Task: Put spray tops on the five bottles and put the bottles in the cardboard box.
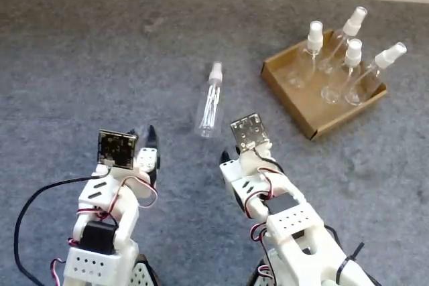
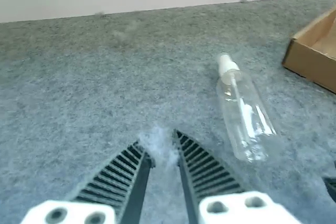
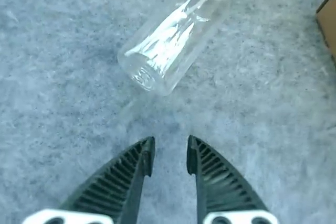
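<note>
Left gripper (image 2: 163, 150) and right gripper (image 3: 169, 153) sit slightly parted and empty, near the last spray bottle (image 1: 209, 102), which lies capped on the grey mat (image 1: 100, 65). Four capped bottles (image 1: 351, 58) stand in the cardboard box (image 1: 285, 98). Boxing this one likely means a mid-body grasp.

Five spray-topped bottles, four boxed bottles (image 1: 337, 78) in one cardboard box (image 1: 287, 102), one lone bottle (image 1: 210, 105) outside it, two robot arms, one left gripper (image 2: 164, 153), one right gripper (image 3: 170, 148).
</note>
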Robot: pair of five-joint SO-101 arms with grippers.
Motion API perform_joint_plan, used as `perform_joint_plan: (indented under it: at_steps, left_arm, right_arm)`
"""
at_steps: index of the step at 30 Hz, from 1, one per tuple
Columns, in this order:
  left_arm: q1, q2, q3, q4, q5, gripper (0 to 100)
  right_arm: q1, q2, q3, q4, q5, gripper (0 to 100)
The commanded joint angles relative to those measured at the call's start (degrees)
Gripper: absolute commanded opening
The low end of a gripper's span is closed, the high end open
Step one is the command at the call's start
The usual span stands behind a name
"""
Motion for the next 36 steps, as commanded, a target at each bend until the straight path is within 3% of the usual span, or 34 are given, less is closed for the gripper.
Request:
perform_joint_plan:
  at_steps: [1, 4, 10, 16, 22, 26, 31, 36]
  left_arm:
    - [-4.0, -0.84, 1.1, -1.67, -0.44, 0]
    - [-3.91, -0.84, 1.1, -1.76, -0.44, 0]
    - [-3.65, -0.84, 1.1, -1.76, -0.35, 0]
    - [0.22, -0.84, 1.1, -1.67, -0.35, 0]
    - [0.13, -0.84, 1.1, -1.67, -0.35, 0]
    - [0.13, -0.84, 1.1, -1.58, -0.35, 0]
    - [0.22, -0.84, 1.1, -0.53, -0.44, 0]
    - [0.22, -0.84, 1.1, -0.53, -0.44, 0]
  right_arm:
    - [2.68, -0.92, -9.01, 9.36, -2.29, 8.5]
    - [4.35, -0.84, -19.12, 18.51, -6.59, 8.5]
    - [4.35, -0.75, -40.66, 34.95, -6.95, 8.6]
    - [4.35, 2.51, -51.74, 39.43, -7.12, 18.6]
    - [0.48, 18.68, -62.46, 43.21, -7.3, 21.3]
    - [-0.31, 30.55, -71.43, 43.65, -13.89, 21.7]
    - [-0.84, 44.62, -84.09, 47.34, -14.42, 22.2]
    - [-2.15, 58.77, -99.91, 56.31, -14.77, 32.3]
